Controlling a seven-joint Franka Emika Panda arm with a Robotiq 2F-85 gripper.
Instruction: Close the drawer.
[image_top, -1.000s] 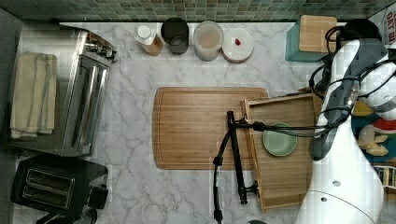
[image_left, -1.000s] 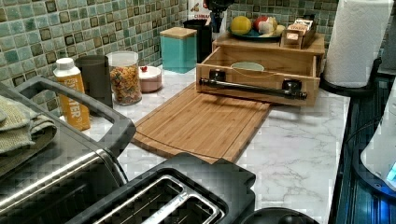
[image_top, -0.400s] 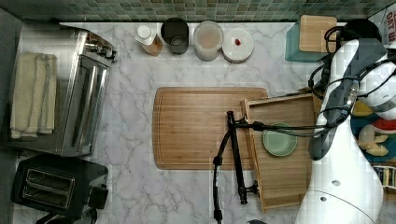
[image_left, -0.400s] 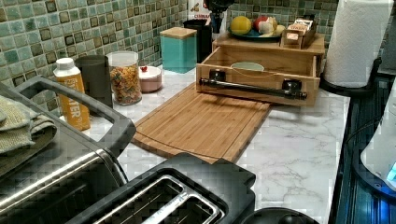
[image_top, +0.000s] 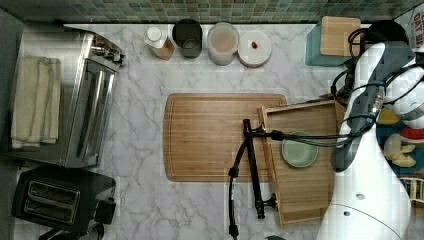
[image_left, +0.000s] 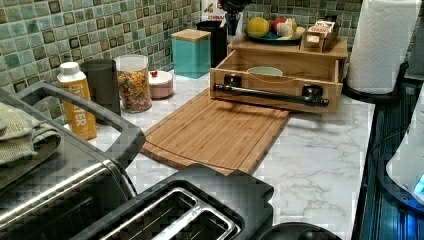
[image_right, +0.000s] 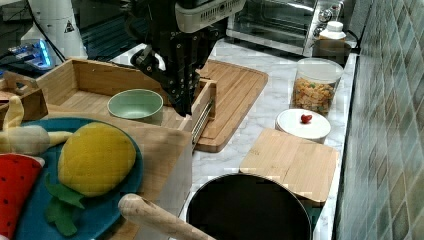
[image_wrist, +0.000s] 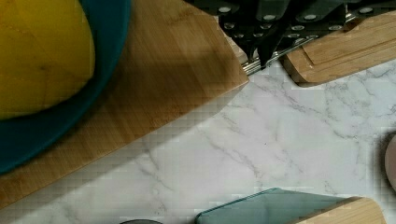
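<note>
**A:** Claw (image_right: 183, 105) clenched, tips pressed together on nothing, pointing straight down in the upper middle of the right view.

**B:** Down beside what?

**A:** Close against the drawer (image_right: 85, 80), at the side wall near the back end. Touching or just clear of it, cannot tell.

**B:** And from the top view?

**A:** Pulled well out, lying right of centre in the frame and slightly askew. Black bar handle (image_top: 252, 170) on the side facing the top view's left, hanging over the right edge of the cutting board (image_top: 210, 135) in the middle of the frame.

**B:** Anything inside?

**A:** One pale green bowl (image_top: 299, 151), upright on the drawer floor, nearer the upper end than the lower in the top view.

**B:** From the left view?

**A:** Open too, in the upper middle of the frame, handle running across the front, bowl rim peeking above the front panel. Directly above, a wooden slab (image_left: 260, 46) carrying a blue plate (image_left: 272, 36) of toy fruit.

**B:** Underneath it all?

**A:** White marble counter (image_top: 145, 165), cutting board flat on it.
</note>
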